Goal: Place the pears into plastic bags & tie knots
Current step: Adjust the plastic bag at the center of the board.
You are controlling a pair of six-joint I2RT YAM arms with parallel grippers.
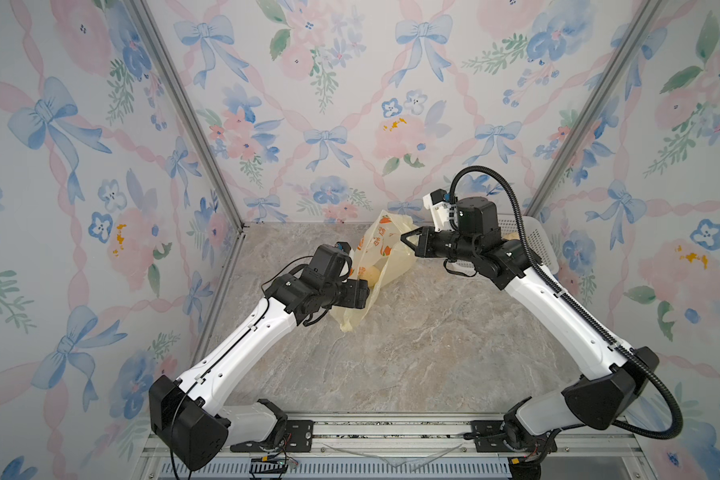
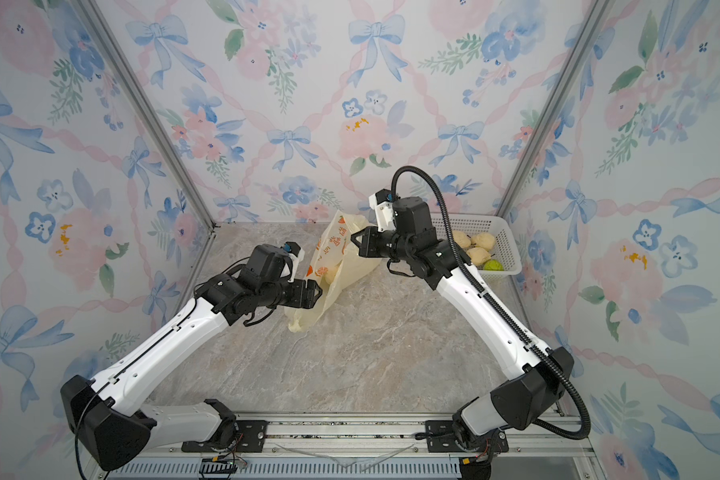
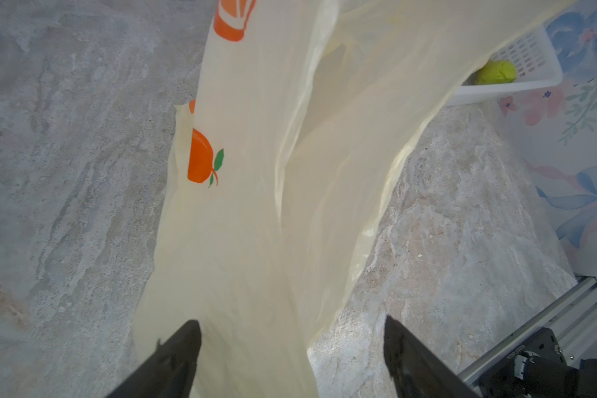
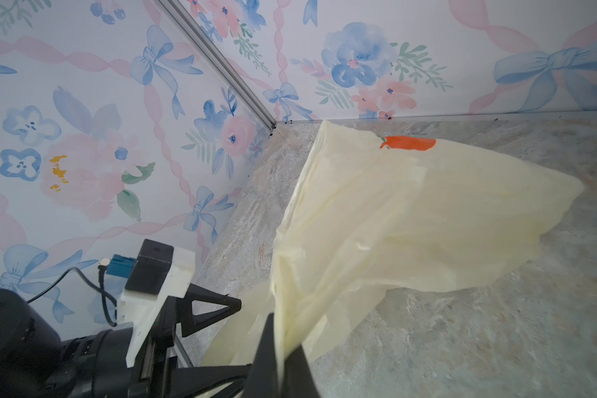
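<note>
The pale-yellow plastic bag with orange prints hangs stretched over the table's back middle. My right gripper is shut on the bag's upper edge. My left gripper is open, with the bag's lower film running loosely between its fingers. One cream pear shows through the film. Three cream pears and a green pear lie in the basket. No knots are in view.
The white perforated basket stands at the back right corner, partly behind my right arm. Floral walls close in the marble table on three sides. A metal rail with both arm bases runs along the front.
</note>
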